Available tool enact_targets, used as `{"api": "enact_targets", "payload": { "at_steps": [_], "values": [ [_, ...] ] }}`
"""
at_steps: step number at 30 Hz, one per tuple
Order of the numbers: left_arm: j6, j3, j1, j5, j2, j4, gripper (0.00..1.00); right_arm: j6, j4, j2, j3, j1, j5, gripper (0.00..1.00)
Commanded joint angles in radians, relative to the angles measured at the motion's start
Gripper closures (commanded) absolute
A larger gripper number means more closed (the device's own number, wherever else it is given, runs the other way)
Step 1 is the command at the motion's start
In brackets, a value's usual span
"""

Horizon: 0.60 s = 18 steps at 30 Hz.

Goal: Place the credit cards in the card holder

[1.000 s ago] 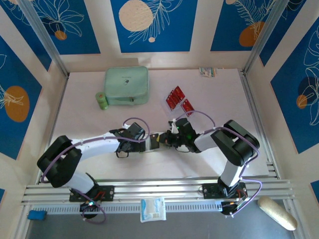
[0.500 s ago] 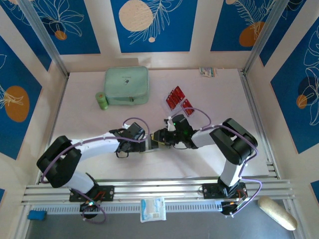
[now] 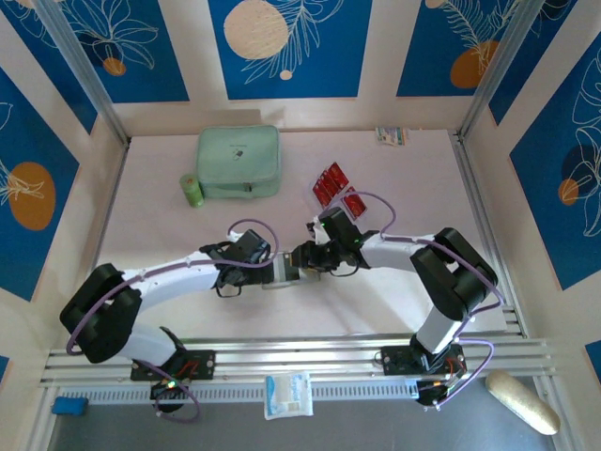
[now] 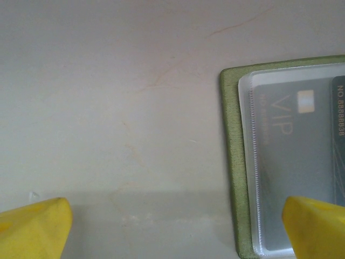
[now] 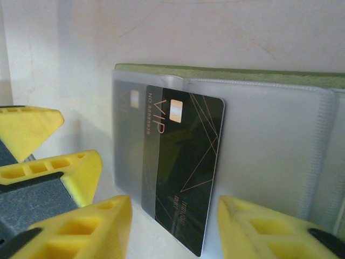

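Right wrist: showed card holder (image 5: 242, 75) apparently lying open beside wide left gripper (image 4: 177, 218), black credit card (image 5: 186, 172) half-sleeved inside, right gripper (image 5: 173, 218) parted astride it.

- Card holder (image 4: 229, 162): olive outer face, matt, with a fine cloth-like grain.
- Pockets (image 5: 269, 145): translucent frosted plastic, smooth, with a ribbed seam along the edges.
- Black card (image 5: 188, 162): smooth plastic with a slight sheen; thin gold lines and a chip, both metallic-looking.
- Red cards (image 3: 329, 183): glossy.
- Table (image 4: 108, 108): pale, matt and smooth, with faint hairline marks.
- Fingers (image 5: 70, 232): yellow plastic, matt, faintly grainy.
- Case (image 3: 238, 162): mint, matt, soft-looking.
- Rails (image 3: 300, 352): bare metal, satin finish.
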Motion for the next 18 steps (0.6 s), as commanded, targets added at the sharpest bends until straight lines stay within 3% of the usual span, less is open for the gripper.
{"api": "enact_targets", "payload": {
  "at_steps": [1, 3, 7, 18],
  "values": [
    [-0.026, 0.002, 0.010, -0.034, -0.013, -0.050, 0.00, -0.066, -0.108, -0.008, 0.052, 0.001, 0.022, 0.72],
    [-0.039, -0.004, 0.012, -0.043, -0.008, -0.061, 0.00, -0.081, -0.134, 0.003, 0.081, 0.001, 0.034, 0.85],
    [-0.063, -0.012, 0.019, -0.069, 0.007, -0.088, 0.00, -0.101, -0.179, 0.035, 0.129, 0.006, 0.053, 0.94],
    [-0.061, -0.013, 0.033, -0.087, 0.079, -0.091, 0.00, -0.130, -0.212, 0.123, 0.196, 0.020, 0.056, 0.98]
  ]
}}
